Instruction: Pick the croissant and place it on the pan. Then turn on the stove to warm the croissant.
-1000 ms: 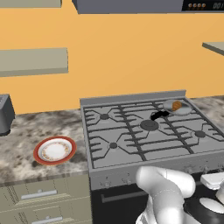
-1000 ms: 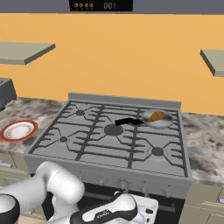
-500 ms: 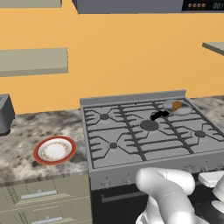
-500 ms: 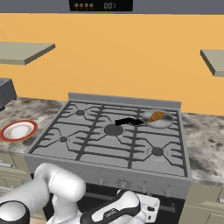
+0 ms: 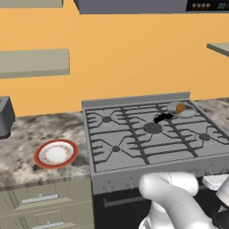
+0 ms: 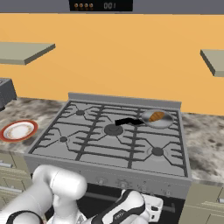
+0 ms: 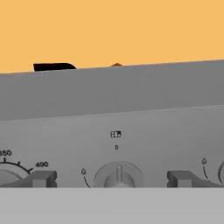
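The croissant (image 5: 180, 108) (image 6: 156, 117) lies in the small grey pan (image 5: 182, 110) (image 6: 162, 122) on the back right burner of the stove (image 5: 134, 143) (image 6: 96, 148). The pan's black handle (image 6: 127, 121) (image 7: 53, 67) points left. My gripper (image 7: 113, 179) is low in front of the stove's control panel, open and holding nothing. Its two dark fingertips (image 7: 43, 178) stand on either side of a round knob (image 7: 118, 174), apart from it. Over the stove's front edge in the hand view, just the top of the croissant (image 7: 116, 64) peeks out. My white hand (image 6: 146, 205) hangs below the row of knobs.
A red-rimmed white plate (image 5: 56, 154) (image 6: 18, 130) sits on the speckled counter left of the stove. A dark appliance (image 5: 3, 117) stands at the far left. Drawers (image 5: 44, 201) lie under the counter. An oven dial marked 350 and 400 (image 7: 8, 168) is left of the knob.
The hand has shifted slightly in front of the stove's knob panel, with the jaws still wide. Croissant, pan and plate have not moved.
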{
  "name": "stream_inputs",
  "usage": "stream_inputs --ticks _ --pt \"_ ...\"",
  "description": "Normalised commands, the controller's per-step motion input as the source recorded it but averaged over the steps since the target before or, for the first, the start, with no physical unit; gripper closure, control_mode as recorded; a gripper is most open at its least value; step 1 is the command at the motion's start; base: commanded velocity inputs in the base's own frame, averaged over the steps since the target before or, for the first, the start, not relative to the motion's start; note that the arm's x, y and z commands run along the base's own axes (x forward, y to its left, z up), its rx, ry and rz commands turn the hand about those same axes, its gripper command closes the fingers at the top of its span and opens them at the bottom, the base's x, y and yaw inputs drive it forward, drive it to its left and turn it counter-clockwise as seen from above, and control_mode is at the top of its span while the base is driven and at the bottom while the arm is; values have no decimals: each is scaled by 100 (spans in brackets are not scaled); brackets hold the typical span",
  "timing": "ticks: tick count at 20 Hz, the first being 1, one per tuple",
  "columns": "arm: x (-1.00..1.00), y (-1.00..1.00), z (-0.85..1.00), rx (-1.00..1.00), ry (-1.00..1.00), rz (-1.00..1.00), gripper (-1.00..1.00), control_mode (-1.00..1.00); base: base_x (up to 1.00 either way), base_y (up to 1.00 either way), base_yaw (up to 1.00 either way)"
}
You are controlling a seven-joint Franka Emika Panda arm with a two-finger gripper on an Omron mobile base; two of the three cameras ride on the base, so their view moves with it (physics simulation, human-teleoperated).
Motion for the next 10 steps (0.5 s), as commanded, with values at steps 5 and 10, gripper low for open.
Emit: stream_inputs --ticks 5,10 --pt "19 -7 -20 0 0 0 -100 -100 0 0 0" --pt "22 0 -16 0 0 0 -100 -100 0 0 0"
